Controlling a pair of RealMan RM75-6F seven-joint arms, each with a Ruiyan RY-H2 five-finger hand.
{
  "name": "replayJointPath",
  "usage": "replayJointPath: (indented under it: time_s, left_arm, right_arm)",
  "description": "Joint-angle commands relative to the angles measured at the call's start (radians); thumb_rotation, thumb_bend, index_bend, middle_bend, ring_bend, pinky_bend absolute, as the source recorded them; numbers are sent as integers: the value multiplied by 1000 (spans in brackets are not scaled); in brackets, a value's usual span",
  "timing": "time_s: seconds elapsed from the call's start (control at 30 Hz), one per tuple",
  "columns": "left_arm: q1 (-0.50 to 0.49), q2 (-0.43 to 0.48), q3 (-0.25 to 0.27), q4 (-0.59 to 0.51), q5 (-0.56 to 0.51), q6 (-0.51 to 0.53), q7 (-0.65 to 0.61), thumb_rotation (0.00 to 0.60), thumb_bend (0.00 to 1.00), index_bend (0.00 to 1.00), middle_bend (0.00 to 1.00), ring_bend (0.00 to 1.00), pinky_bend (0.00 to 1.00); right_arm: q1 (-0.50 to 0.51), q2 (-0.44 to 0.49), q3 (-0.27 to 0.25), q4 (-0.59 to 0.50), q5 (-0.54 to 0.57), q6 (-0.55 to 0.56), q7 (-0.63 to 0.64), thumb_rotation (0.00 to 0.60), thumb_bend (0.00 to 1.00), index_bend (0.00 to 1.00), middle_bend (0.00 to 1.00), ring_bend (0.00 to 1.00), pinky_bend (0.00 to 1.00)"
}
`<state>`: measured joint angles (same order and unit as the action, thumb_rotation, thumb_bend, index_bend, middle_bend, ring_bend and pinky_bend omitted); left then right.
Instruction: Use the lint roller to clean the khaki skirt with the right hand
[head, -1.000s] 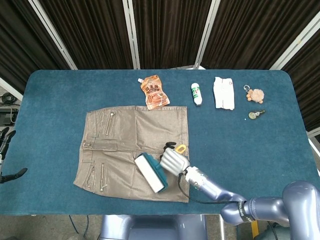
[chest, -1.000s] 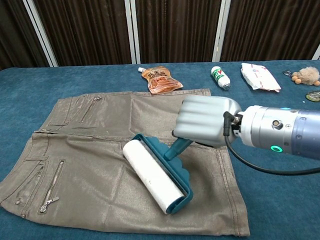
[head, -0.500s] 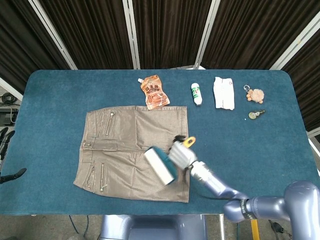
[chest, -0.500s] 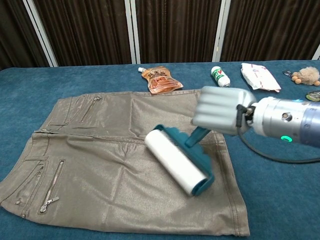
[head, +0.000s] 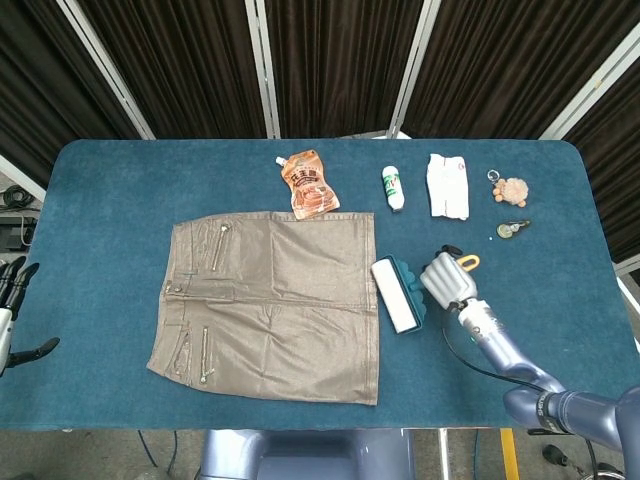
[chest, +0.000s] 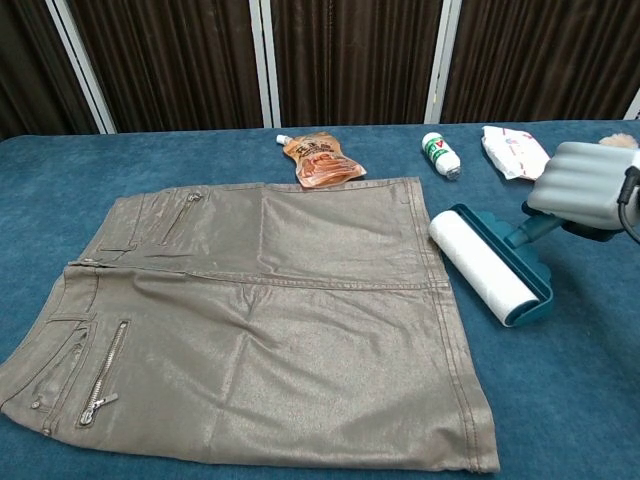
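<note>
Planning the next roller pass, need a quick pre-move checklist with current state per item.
1. Right hand grips the roller handle: ok.
2. Roller on the skirt: not ok; it sits just off the skirt's right edge, over the table.
3. Skirt flat and spread: ok, only mild creases.
4. Return path to the skirt clear: ok; pouch, bottle and packet lie farther back.
5. Left hand clear of the skirt: ok, at the table's left edge, holding nothing.
6. Roller touching the cloth-covered table: cannot tell.
</note>
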<state>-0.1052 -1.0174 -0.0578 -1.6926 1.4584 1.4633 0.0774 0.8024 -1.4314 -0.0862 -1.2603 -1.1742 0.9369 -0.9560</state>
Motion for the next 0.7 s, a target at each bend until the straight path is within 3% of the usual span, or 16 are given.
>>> replayJointPath:
  time_s: [0.03,0.13,0.17,0.23,0.27,0.3,0.4,0.53,0.7]
  left_arm:
    - [0,-1,1,-2,0,0,4,600,0,0,0,0,0]
    - [1,0,1,-4,2,2,3,600,0,0,0,0,0]
    - [1,0,1,-4,2,3,2,600,0,0,0,0,0]
    - [2,1,1,-5,2,3,-1,600,0,0,0,0,0]
    - [2,3,1,-6,2,3,-4,600,0,0,0,0,0]
    - [2,4,1,-6,3,4,-6,600,0,0,0,0,0]
    - [4,10,2,-6,4,5,-17,600,0,0,0,0,0]
    - [7,18,3,-7,8,10,-34,600,0,0,0,0,0]
    - [20,30,9,-12,38,40,-56,600,0,0,0,0,0]
  right_arm:
    - [-23,5,4,28,14,-3,34,600,691,450,553,455,445]
    - [-41,3,16,43,32,-2,59,600,654,427,545,442,445]
    - [-45,2,19,42,36,1,62,600,549,362,511,408,443]
    - [-54,5,33,27,56,5,68,600,239,165,366,288,397]
    - [-61,9,46,7,80,13,67,600,85,62,240,189,336]
    - [-68,14,58,-13,106,21,60,600,10,10,121,96,254]
    - [-84,52,92,-117,169,73,25,600,0,0,0,0,108]
    - [-122,116,109,-226,134,163,72,600,0,0,0,0,51]
    - [-202,223,117,-362,47,261,260,600,0,0,0,0,0]
